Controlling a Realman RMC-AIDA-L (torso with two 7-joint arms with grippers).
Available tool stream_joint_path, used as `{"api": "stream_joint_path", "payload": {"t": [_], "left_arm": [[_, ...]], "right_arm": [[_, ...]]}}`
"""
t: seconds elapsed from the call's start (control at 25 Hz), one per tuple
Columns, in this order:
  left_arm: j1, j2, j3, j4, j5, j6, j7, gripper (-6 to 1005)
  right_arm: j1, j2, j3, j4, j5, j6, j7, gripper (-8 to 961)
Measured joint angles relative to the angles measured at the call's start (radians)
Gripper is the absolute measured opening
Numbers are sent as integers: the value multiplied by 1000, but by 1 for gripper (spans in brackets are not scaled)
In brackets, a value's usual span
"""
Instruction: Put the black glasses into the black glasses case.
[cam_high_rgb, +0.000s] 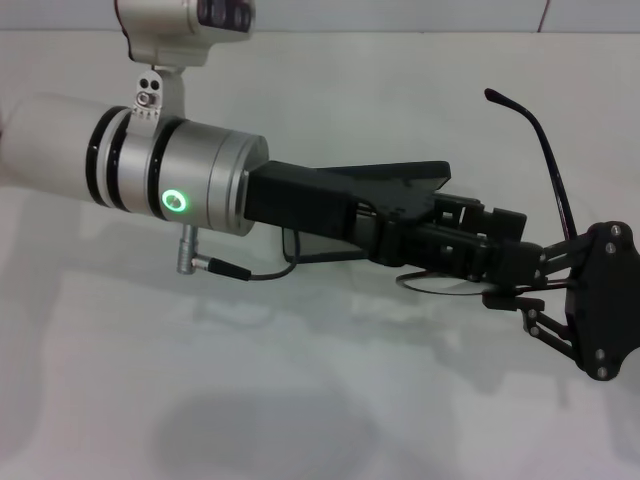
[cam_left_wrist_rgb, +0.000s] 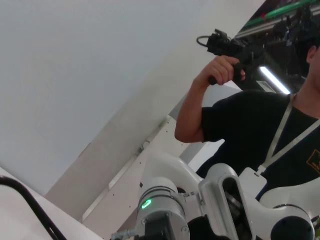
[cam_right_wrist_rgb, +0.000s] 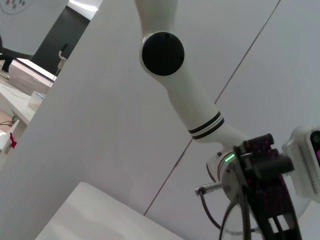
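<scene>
The black glasses (cam_high_rgb: 548, 150) hang in the air above the white table (cam_high_rgb: 300, 400), one slim temple arm sticking up and a lens rim showing under the gripper bodies. My right gripper (cam_high_rgb: 520, 285) comes in from the right edge, and its fingers look closed on the glasses frame. My left gripper (cam_high_rgb: 500, 240) reaches across from the left and meets the glasses at the same spot; its fingertips are hidden. In the right wrist view, thin frame wire (cam_right_wrist_rgb: 239, 210) crosses in front of the left gripper (cam_right_wrist_rgb: 267, 190). The black glasses case lies on the table, partly hidden by my left gripper.
My left arm's silver wrist (cam_high_rgb: 180, 175) with its green light and cable spans the middle of the head view. A person (cam_left_wrist_rgb: 260, 125) holding a black controller stands behind the robot in the left wrist view.
</scene>
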Motion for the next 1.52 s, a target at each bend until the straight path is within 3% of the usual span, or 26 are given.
{"api": "stream_joint_path", "payload": {"t": [0.12, 0.36, 0.44, 0.52, 0.68, 0.84, 1.04, 1.28, 1.52], "left_arm": [[1, 5, -3, 5, -4, -3, 10, 771], [21, 47, -54, 1, 15, -52, 13, 770], [23, 51, -54, 0, 43, -107, 15, 770], [24, 48, -53, 0, 83, -175, 17, 770], [17, 16, -50, 0, 134, -294, 22, 770], [-4, -11, -42, -1, 118, -327, 78, 770], [-5, -8, -1, -16, 8, -291, 179, 770], [32, -2, 4, 22, -40, -167, 285, 770], [27, 1, 5, 28, -17, -164, 288, 770]], "right_arm": [[0, -1, 0, 0, -4, -11, -9, 95], [-9, -4, 15, 12, -4, -106, -81, 94], [-5, -1, 22, 57, 0, -240, -175, 94], [2, 1, 20, 82, 5, -293, -216, 94], [50, 6, -20, 179, 42, -365, -249, 94], [164, 8, -76, 352, 76, -343, -240, 94], [314, 10, -78, 580, 78, -264, -180, 95], [316, 8, -71, 584, 115, -129, -81, 95], [314, 3, -70, 579, 128, -95, -66, 94]]}}
